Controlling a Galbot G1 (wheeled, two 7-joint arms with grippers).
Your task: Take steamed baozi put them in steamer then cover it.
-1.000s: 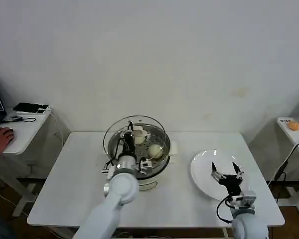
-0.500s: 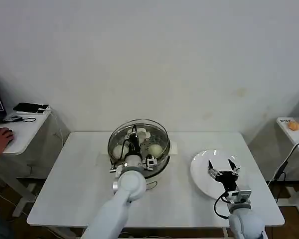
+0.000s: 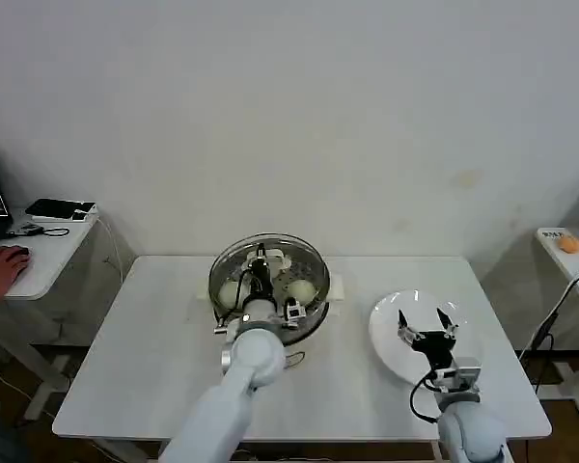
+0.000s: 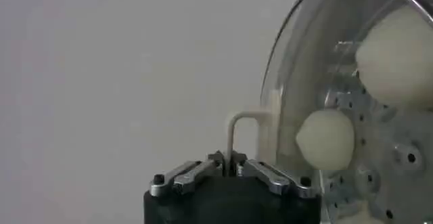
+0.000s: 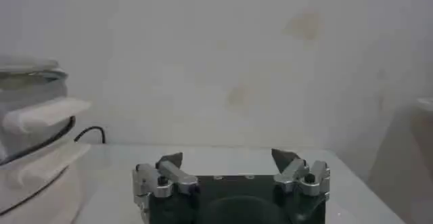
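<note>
The steamer (image 3: 312, 321), a shiny steel pot on a cream base, stands mid-table. Through the clear glass lid (image 3: 288, 249) over its mouth I see pale baozi (image 3: 230, 290) (image 3: 301, 289) on the perforated tray. My left gripper (image 3: 260, 262) is shut on the lid's thin handle. In the left wrist view that gripper (image 4: 229, 166) pinches the handle (image 4: 238, 118), with the lid (image 4: 298, 70) and two baozi (image 4: 327, 137) (image 4: 399, 53) beyond. My right gripper (image 3: 427, 321) hovers open over the white plate (image 3: 386, 338), its fingers holding nothing (image 5: 229, 156).
The steamer's side (image 5: 34, 130) and its black cable (image 5: 91, 135) show in the right wrist view. A side table (image 3: 48, 256) at the left holds a phone and a person's hand. Another small table (image 3: 565, 253) with an orange object stands at the right.
My left gripper carried the lid rightward and down until it lines up over the steamer. The right gripper drifted slightly left and back above the plate, still open.
</note>
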